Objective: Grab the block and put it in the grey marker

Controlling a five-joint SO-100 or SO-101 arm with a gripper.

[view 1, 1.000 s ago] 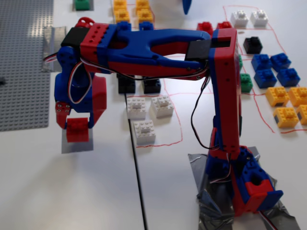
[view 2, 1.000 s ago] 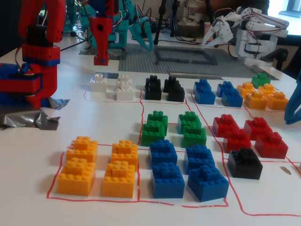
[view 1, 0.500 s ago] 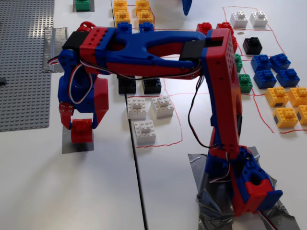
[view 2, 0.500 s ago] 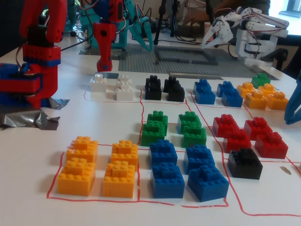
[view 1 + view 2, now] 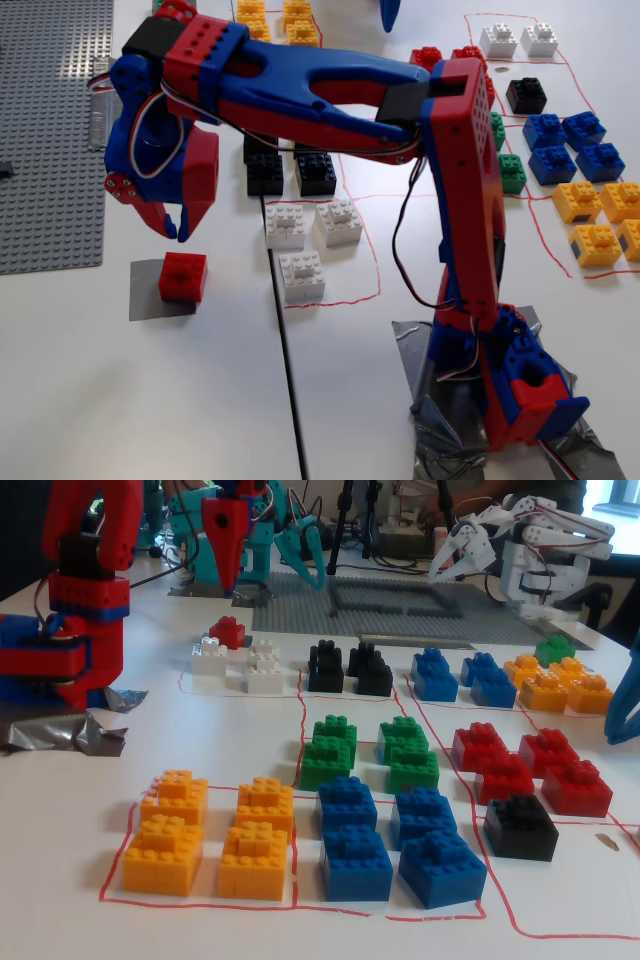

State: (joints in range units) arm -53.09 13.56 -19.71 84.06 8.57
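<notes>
The red block [image 5: 183, 276] sits flat on the grey marker [image 5: 146, 297], on the marker's right half, at the left of a fixed view. My gripper [image 5: 181, 236] hangs just above the block, pointing down, empty, not touching it. Its jaws stand only slightly apart at the tips. In the other fixed view the gripper [image 5: 222, 580] shows as a red wedge over the block [image 5: 228, 632], which lies behind the white bricks. The marker does not show there.
A large grey studded baseplate [image 5: 50, 130] lies left of the marker. White bricks [image 5: 301, 275] and black bricks [image 5: 290, 172] stand right of the block inside red-lined fields. My taped-down arm base [image 5: 515, 390] is at the lower right. Other coloured bricks [image 5: 580, 150] fill the right side.
</notes>
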